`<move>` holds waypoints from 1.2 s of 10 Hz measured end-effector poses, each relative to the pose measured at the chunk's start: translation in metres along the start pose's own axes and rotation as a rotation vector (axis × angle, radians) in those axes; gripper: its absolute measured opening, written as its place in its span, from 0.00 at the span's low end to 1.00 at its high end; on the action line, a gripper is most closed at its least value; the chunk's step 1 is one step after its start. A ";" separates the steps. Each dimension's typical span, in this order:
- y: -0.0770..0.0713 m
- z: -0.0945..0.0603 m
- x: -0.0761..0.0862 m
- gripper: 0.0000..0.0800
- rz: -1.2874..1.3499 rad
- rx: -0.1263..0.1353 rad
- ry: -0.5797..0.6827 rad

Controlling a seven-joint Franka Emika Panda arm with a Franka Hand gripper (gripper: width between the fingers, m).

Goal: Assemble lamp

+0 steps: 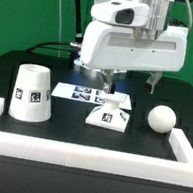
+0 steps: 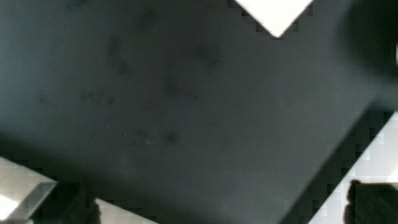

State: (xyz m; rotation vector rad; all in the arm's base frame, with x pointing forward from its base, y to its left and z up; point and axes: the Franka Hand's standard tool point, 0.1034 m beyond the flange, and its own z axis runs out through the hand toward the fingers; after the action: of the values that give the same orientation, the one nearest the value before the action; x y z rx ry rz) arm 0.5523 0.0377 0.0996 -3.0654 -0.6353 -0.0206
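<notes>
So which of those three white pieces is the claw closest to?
The blocky base in the middle, right by the gripper; the shade and bulb sit off to either side.

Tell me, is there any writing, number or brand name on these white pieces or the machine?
No readable words, numbers or brand names anywhere.
shade: a black-and-white square tag, a pattern and not lettering.
base: the same kind of tag.
marker board: several such tags, too small to make out.
Wrist view: nothing written.

table (image 1: 68, 133) black | carries: shade (image 1: 29, 94), base (image 1: 109, 117), bulb (image 1: 162, 118), marker board (image 1: 85, 93)
</notes>
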 end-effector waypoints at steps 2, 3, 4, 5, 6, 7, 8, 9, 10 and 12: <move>-0.001 0.001 0.000 0.87 0.117 0.006 0.000; -0.002 0.001 0.000 0.87 0.192 0.010 0.001; -0.003 0.003 -0.010 0.87 0.281 0.007 0.000; -0.004 0.003 -0.024 0.87 0.374 0.005 -0.008; -0.004 0.004 -0.032 0.87 0.469 0.007 -0.017; -0.002 0.006 -0.041 0.87 0.540 0.013 -0.022; -0.001 0.008 -0.046 0.87 0.612 0.020 -0.024; -0.004 0.008 -0.043 0.87 0.669 0.026 -0.021; -0.006 0.008 -0.042 0.87 0.693 0.033 -0.022; -0.009 0.008 -0.042 0.87 0.773 0.044 -0.023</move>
State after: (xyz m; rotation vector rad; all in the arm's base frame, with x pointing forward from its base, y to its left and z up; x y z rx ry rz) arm 0.5107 0.0294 0.0907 -3.0377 0.5599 0.0346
